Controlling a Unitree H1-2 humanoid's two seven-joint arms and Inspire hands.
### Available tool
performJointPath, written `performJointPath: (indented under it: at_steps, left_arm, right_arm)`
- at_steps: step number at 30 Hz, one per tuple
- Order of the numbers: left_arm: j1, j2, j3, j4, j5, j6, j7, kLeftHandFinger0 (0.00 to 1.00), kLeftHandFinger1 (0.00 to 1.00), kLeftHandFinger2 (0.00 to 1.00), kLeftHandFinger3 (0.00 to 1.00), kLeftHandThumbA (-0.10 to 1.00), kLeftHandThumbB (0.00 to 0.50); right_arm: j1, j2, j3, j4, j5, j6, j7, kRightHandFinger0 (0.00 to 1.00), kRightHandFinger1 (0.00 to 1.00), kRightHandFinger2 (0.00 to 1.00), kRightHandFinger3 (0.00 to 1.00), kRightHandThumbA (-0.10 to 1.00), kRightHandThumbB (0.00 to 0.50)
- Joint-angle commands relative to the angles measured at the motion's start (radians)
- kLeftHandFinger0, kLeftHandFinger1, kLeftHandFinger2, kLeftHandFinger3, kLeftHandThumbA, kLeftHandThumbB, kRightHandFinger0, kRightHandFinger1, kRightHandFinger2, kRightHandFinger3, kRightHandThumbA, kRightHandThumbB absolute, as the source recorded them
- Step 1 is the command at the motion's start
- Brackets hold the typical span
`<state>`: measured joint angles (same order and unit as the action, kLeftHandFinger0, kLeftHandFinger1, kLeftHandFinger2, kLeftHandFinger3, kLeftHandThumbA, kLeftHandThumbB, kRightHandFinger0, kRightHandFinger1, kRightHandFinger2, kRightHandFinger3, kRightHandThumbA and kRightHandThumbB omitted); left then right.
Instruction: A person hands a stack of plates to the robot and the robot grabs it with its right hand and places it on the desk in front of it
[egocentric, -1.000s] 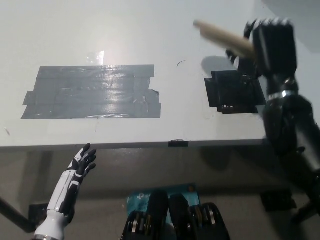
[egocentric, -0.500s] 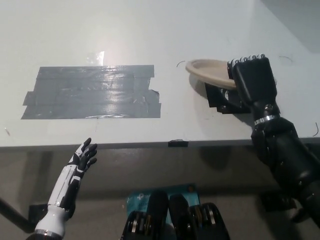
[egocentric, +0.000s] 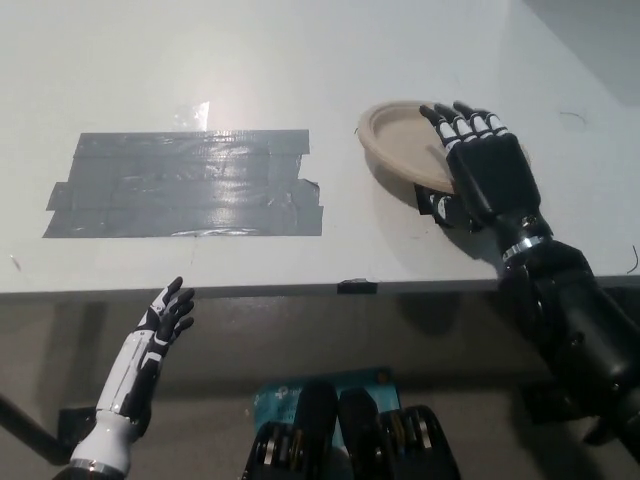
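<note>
Apparently we are near the end: the stack of plates (egocentric: 398, 141) lies on the desk (egocentric: 300, 60) in the upper right of the frame, partly over a black tape patch (egocentric: 437, 205). Our right hand (egocentric: 485, 165) lies flat across the stack's right side with fingers spread and stretched, seemingly no longer gripping; what is left is to lift clear. The stack sits face up, oval, with its long axis roughly left to right. Our left hand (egocentric: 160, 325) rests open at lower left, below the desk edge.

tan plates (egocentric: 392, 140), white desk (egocentric: 300, 70), grey tape (egocentric: 185, 185)
</note>
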<state>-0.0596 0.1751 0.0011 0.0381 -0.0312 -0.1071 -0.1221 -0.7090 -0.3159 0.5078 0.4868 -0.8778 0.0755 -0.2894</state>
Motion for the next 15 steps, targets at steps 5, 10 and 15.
performJointPath:
  at_steps: [5, 10, 15]
  left_arm:
    - [-0.039, 0.027, -0.004, -0.012, 0.012, -0.009, -0.018, 1.0, 1.0, 1.0, 1.0, 0.92, 0.189]
    - [-0.044, 0.028, -0.005, -0.001, 0.009, -0.02, -0.022, 1.0, 1.0, 1.0, 1.0, 0.91, 0.192]
    - [-0.052, 0.028, -0.004, -0.004, 0.014, -0.013, -0.019, 1.0, 1.0, 1.0, 1.0, 0.91, 0.193]
  right_arm:
    - [-0.139, -0.318, -0.046, -0.765, 0.885, 0.394, 1.0, 1.0, 1.0, 1.0, 1.0, 0.69, 0.5]
    - [-0.142, -0.401, -0.066, -0.881, 1.104, 0.395, 1.001, 1.0, 1.0, 1.0, 1.0, 0.6, 0.5]
    - [-0.142, -0.439, -0.126, -0.953, 1.308, 0.394, 0.986, 1.0, 1.0, 1.0, 1.0, 0.64, 0.5]
